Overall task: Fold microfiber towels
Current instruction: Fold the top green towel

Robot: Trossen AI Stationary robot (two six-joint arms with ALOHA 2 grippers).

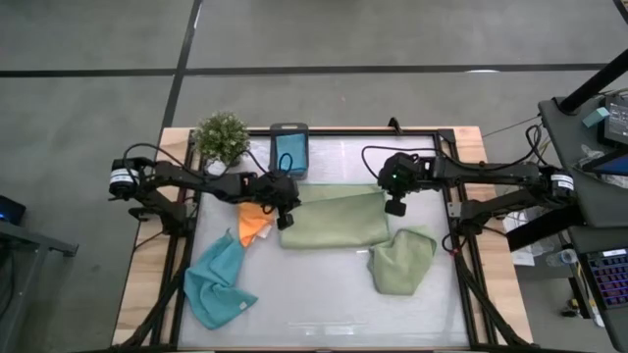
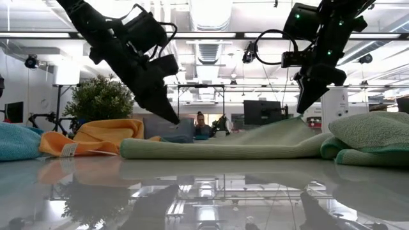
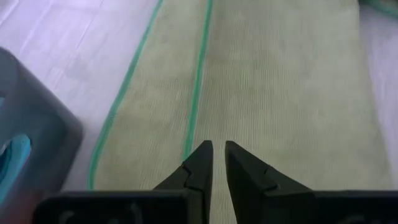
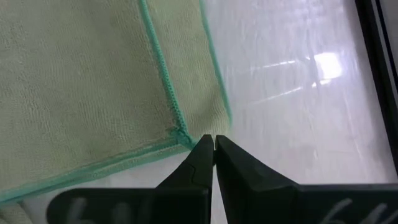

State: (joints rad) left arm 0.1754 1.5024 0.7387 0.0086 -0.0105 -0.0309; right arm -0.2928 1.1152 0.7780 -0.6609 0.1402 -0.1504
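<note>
Folded sage towel (image 1: 336, 222) lies mid-table with its 2 o'clock corner lifted, long axis 9-to-3, two green-stitched edges stacked along its far side. Left gripper (image 1: 285, 220) sits at the towel's 9 o'clock end; in the left wrist view the fingers (image 3: 202, 163) are nearly together with a thin gap, nothing between them, tips over the cloth. Right gripper (image 1: 395, 207) is at the towel's 2 o'clock corner, jaws pressed together, pinching the corner and holding it up off the table; the right wrist view puts the tips on the corner seam. Low view: both grippers angle down toward the towel's ends. Second sage towel (image 1: 401, 260) is bunched at 4 o'clock from the folded one, touching it or nearly. Orange towel (image 1: 253, 222) is crumpled at 9 o'clock, right beside the left gripper. Light blue towel (image 1: 218, 284) is heaped at 8 o'clock near the table's left edge. Another light blue towel (image 1: 289, 154) sits in the dark grey box (image 1: 288, 129) at 11 o'clock, potted plant (image 1: 221, 136) just to its 9 o'clock
</note>
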